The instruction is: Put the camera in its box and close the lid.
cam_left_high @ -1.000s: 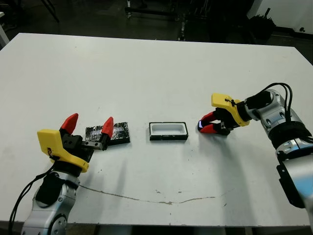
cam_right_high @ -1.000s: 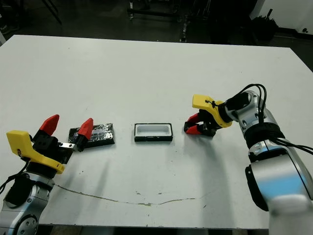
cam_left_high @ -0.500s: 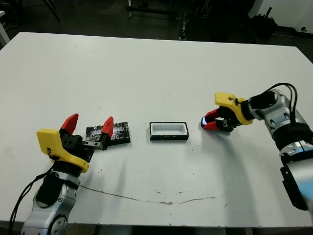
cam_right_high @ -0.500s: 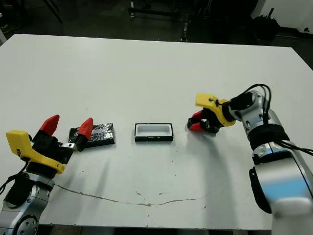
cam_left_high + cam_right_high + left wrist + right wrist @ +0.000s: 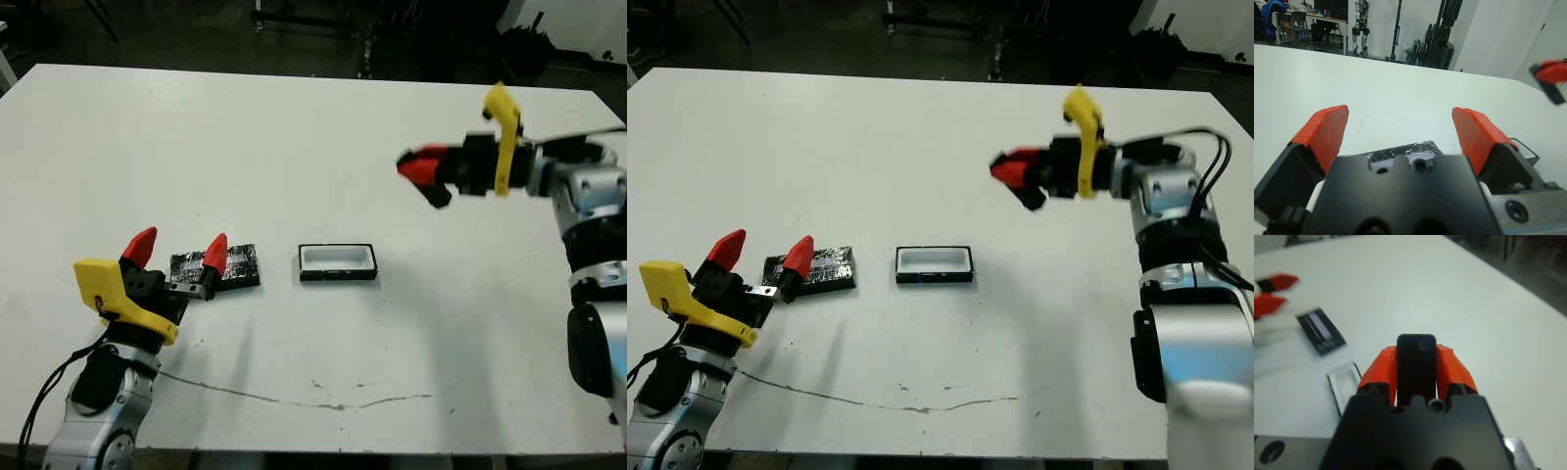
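The right gripper hangs high above the table, its red fingers pinching the camera flat between them, so the slab can be carried over and lowered lengthwise. The box sits open near the table's middle, white lining up, below and to the left of that gripper, ready to receive it. The left gripper hovers with fingers spread wide just over the lid, which lies flat beside the box, likely poised to lift it once the camera is in.
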Controlling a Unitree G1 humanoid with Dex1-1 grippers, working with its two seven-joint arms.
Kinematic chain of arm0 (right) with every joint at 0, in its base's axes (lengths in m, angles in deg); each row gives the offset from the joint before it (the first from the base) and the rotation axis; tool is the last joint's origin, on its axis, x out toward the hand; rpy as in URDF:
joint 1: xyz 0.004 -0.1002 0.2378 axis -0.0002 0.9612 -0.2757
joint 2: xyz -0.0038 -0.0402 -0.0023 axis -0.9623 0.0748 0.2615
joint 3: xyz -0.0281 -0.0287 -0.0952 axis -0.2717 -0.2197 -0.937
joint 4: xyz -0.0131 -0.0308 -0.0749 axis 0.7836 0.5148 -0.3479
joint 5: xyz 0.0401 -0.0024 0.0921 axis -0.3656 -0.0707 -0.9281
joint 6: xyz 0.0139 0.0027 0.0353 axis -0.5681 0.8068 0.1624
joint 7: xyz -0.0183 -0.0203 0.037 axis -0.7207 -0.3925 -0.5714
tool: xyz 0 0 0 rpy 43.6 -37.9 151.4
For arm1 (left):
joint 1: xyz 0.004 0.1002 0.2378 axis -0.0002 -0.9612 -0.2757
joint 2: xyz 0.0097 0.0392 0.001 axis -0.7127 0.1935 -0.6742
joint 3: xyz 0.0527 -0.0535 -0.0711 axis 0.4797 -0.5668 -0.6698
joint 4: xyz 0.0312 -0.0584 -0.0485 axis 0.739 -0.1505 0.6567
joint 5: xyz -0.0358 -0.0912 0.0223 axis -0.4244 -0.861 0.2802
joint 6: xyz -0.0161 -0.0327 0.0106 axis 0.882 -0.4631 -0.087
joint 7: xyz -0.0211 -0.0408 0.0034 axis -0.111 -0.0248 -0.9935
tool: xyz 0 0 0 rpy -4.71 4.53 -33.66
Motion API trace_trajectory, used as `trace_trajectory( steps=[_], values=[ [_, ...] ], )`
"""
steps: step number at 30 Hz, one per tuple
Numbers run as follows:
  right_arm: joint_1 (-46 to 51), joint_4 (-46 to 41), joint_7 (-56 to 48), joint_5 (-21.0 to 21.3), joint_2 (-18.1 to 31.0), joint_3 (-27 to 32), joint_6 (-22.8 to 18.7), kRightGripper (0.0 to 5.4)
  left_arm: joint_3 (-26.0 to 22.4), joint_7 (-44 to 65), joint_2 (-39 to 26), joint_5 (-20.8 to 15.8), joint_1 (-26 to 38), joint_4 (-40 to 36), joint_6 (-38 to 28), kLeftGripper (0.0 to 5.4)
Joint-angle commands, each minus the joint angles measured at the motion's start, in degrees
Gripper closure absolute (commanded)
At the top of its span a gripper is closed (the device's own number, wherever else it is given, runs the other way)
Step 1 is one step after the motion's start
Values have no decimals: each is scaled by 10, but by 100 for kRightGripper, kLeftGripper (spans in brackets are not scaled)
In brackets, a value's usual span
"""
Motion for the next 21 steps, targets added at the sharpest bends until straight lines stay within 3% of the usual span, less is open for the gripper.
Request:
trace_trajectory(
  steps=[1,3,8,16,21],
  values=[
    [-4,-33,5,-15,-18,-10,-37,374,1,0,-2,0,-8,0,2,0],
    [-6,-36,4,-20,-31,-17,-46,374,-2,1,2,-9,-8,0,5,0],
    [3,-50,16,-10,-58,-43,-35,374,7,-7,2,7,-12,-7,3,0],
    [13,-41,16,13,-86,-90,16,374,4,-2,5,-9,-10,-6,6,0],
    [12,-15,5,13,-98,-99,24,374,7,-9,0,5,-9,-8,5,0]
  ],
)
